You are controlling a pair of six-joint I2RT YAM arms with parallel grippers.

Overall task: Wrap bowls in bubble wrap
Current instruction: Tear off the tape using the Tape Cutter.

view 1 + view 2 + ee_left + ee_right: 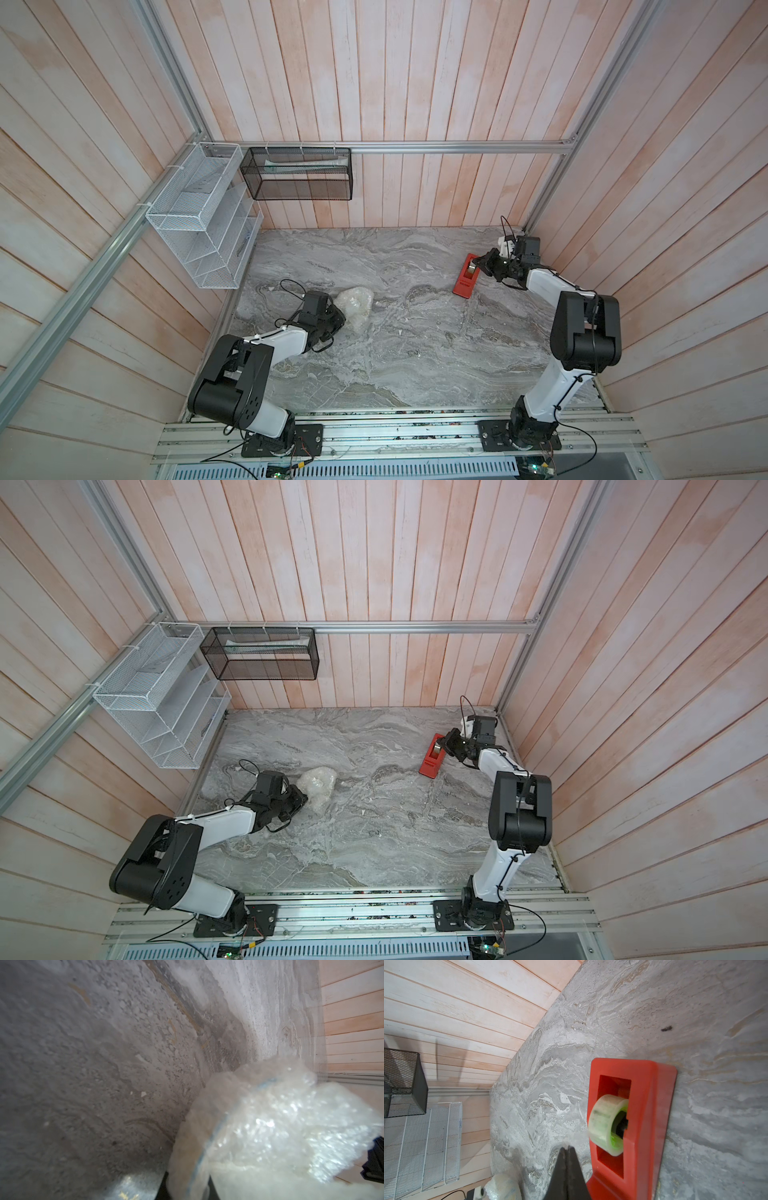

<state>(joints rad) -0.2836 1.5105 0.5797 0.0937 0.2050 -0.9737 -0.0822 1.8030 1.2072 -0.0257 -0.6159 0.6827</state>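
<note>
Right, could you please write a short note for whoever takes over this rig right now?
Left hand: closed on a fold of the bubble wrap, which sits bundled on the table near the left arm.
Right hand: shut, nothing seen in it, tips beside the tape roll in the red tape dispenser.
Bowl: inside the wrap; its blue rim shows through.
Done: bowl bundled up.
Left: no tape seen on the wrap; it probably needs taping shut.

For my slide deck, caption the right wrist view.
Shut right gripper close to the red plastic tape dispenser on the grey marbled table.
</note>
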